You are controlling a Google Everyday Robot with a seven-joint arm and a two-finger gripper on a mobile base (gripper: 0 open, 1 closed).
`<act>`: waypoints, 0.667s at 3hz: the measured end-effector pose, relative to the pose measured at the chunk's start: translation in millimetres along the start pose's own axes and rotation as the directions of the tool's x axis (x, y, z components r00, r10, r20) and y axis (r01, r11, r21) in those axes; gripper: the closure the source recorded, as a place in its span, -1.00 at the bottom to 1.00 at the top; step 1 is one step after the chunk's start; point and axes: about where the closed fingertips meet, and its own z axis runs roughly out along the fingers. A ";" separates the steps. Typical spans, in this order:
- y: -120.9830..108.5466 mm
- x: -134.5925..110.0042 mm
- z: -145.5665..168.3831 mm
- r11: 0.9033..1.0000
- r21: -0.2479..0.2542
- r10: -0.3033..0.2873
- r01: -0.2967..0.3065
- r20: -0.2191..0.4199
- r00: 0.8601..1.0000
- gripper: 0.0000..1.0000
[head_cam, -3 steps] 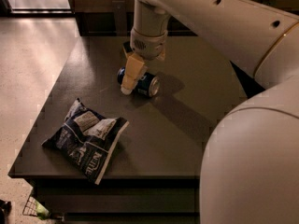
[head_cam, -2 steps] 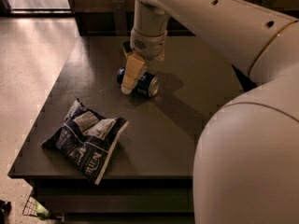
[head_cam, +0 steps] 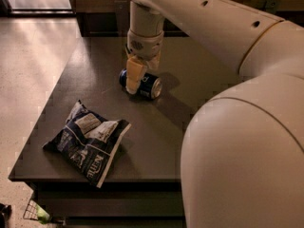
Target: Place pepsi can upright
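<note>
Dark table bears the pepsi can on its side; tool down over it, whether clenched I cannot tell.

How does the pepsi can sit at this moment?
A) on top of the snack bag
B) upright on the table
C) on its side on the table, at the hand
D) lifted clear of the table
C: the pepsi can lies on its side on the table, silver end showing, with the hand down at it.

crinkled blue-and-white snack bag on dark table
</note>
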 end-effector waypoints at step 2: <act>-2.0 -6.4 4.9 1.000 0.005 -0.004 0.003 0.013 1.000 0.61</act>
